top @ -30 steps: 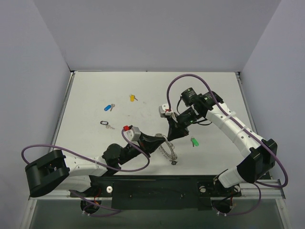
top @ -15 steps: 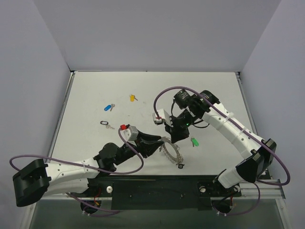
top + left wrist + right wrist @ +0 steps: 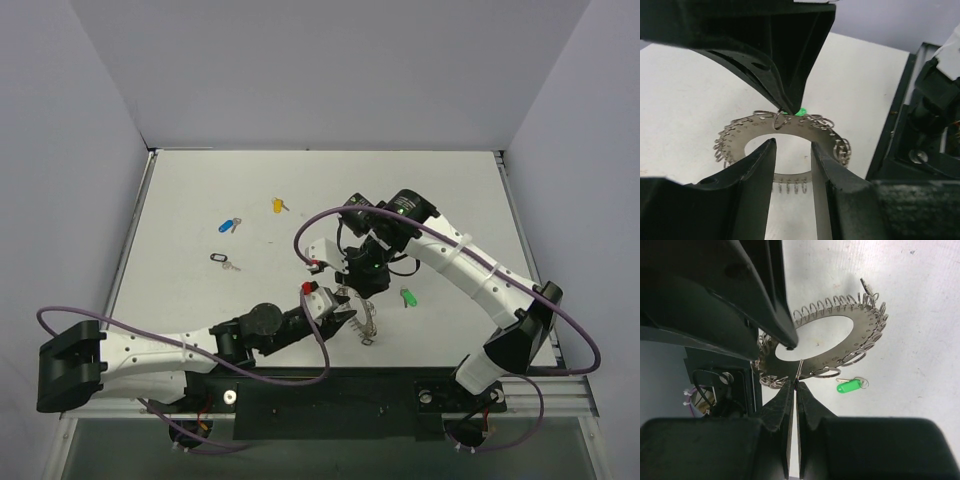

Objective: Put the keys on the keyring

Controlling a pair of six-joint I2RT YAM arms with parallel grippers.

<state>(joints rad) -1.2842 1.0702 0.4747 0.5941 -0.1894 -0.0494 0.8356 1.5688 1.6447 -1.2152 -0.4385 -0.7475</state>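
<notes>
Jaws of the right gripper (image 3: pixel 796 384) are pressing together on a wire loop (image 3: pixel 781 120) at the rim of the keyring (image 3: pixel 862 332). The left gripper (image 3: pixel 792 145) is standing spread, its tips reaching over the ring's hole from the opposite side. The keyring is showing by the middle of the table's (image 3: pixel 200 180) near edge, with a green key (image 3: pixel 849 387) lying near it, toward the right edge.

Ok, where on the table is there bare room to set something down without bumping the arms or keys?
Free: the far right corner of the table, beyond the right arm; and the near left strip between the black key and the left arm. Crowded: near middle, where left fingers and right fingers meet at the keyring, green key beside.
</notes>
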